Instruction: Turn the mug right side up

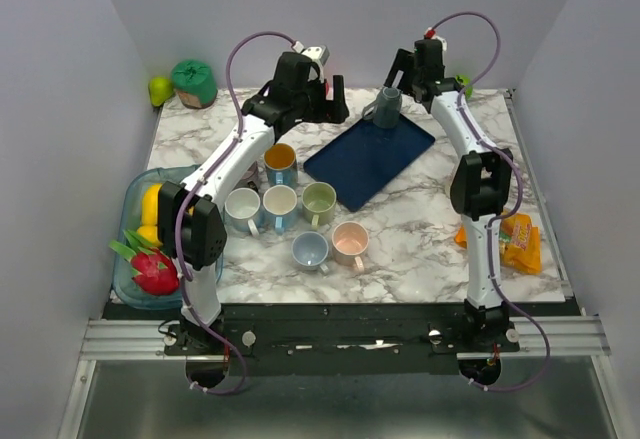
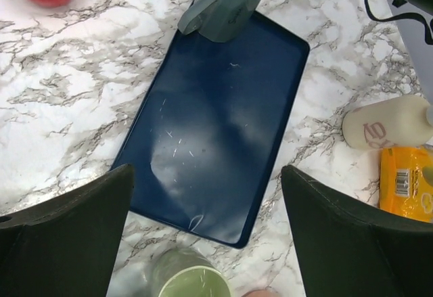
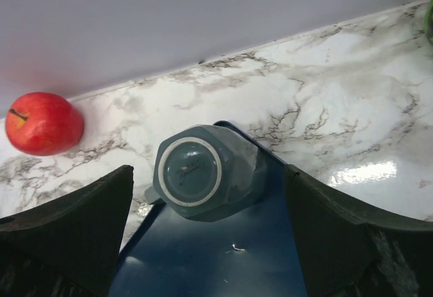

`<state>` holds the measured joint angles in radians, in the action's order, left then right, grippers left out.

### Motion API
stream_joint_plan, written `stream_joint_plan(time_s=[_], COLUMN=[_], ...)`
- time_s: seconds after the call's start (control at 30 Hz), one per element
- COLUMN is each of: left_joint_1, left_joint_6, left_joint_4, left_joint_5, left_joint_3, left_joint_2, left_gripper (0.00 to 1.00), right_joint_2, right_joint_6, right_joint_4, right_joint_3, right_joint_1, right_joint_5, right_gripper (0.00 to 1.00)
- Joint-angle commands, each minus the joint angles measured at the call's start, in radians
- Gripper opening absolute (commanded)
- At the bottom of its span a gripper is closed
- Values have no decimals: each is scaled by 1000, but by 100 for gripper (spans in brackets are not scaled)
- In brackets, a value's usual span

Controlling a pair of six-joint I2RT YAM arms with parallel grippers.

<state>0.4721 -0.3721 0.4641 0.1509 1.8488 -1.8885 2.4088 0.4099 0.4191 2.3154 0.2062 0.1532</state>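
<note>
Right wrist view shows the grey mug point(image 3: 196, 172) base-up on the far corner of the blue tray point(image 3: 223, 263), handle mostly hidden; right end effector point(image 3: 206, 192) and left end effector point(image 2: 206, 182) spread wide above the marble table point(image 3: 325, 128)

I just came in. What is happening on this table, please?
A grey-blue mug stands upside down, base up, on the far corner of the dark blue tray. The right gripper hangs over it with its fingers open on either side, not gripping it. The left gripper, also open, is above the tray and holds nothing. The mug is not yet turned.
</note>
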Motion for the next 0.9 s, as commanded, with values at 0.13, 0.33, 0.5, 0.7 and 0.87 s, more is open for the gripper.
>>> stream_joint_plan(time_s=[0.13, 0.33, 0.5, 0.7, 0.87], left_joint_1=[-9, -12, -18, -30, -43], left_joint_6=[-34, -73, -88, -103, -122], left_joint_4=[-22, -27, -56, -117, -172], left_joint_5=[47, 87, 96, 113, 130], left_joint_3=[209, 372, 369, 363, 417], left_joint_2=[-150, -276, -281, -307, -379], left_gripper=[97, 97, 98, 99, 99], right_joint_2=[21, 35, 56, 46, 26], right_joint_6=[69, 113, 144, 190, 184], right_joint_4=[-59, -8, 32, 86, 99], right_joint_3=[13, 36, 81, 82, 72], right_joint_1=[-37, -41, -42, -47, -51], right_joint_5=[-214, -227, -210, -175, -167], right_gripper=[95, 88, 68, 59, 43])
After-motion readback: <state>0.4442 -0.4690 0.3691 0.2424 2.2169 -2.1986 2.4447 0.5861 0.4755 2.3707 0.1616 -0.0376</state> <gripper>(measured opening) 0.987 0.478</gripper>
